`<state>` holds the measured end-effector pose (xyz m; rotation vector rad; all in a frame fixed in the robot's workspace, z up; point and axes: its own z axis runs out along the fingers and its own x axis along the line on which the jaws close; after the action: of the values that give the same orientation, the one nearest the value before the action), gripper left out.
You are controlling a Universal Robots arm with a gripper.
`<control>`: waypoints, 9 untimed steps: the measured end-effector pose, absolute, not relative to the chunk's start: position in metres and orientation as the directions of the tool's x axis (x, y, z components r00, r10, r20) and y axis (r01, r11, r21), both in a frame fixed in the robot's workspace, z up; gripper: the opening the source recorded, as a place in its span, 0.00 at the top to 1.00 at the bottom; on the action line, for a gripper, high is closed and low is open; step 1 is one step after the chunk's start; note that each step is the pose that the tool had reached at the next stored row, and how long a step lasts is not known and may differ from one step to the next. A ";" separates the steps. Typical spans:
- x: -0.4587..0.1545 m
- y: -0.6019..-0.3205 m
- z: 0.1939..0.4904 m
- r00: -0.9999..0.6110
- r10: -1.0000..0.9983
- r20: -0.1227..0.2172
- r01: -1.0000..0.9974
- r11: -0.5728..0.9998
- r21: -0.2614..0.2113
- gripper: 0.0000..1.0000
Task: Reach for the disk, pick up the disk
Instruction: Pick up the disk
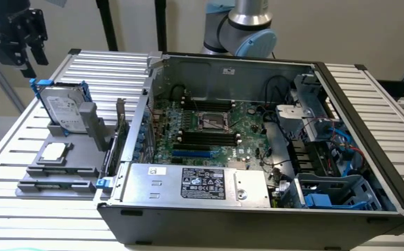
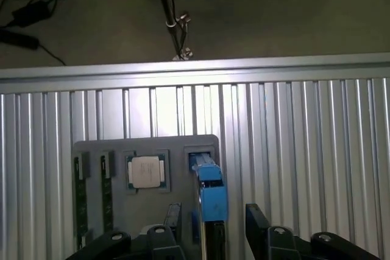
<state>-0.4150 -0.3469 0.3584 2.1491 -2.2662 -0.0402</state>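
Overhead, pincer (image 1: 34, 60) spread above disk (image 1: 64, 107), disk upright in grey holder tray (image 1: 55, 180), processor chip (image 1: 54, 151) alongside

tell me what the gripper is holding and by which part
Nothing is held: the gripper hangs open above the disk, which stands upright in its grey holder.

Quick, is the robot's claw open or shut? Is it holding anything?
Gripper: open, holding nothing, over the disk.
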 end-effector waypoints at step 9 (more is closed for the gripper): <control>-0.413 -0.345 0.342 -0.028 -1.000 -0.004 -0.999 0.028 0.031 0.46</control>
<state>-0.4134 -0.3453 0.3419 2.1766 -2.2385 -0.0385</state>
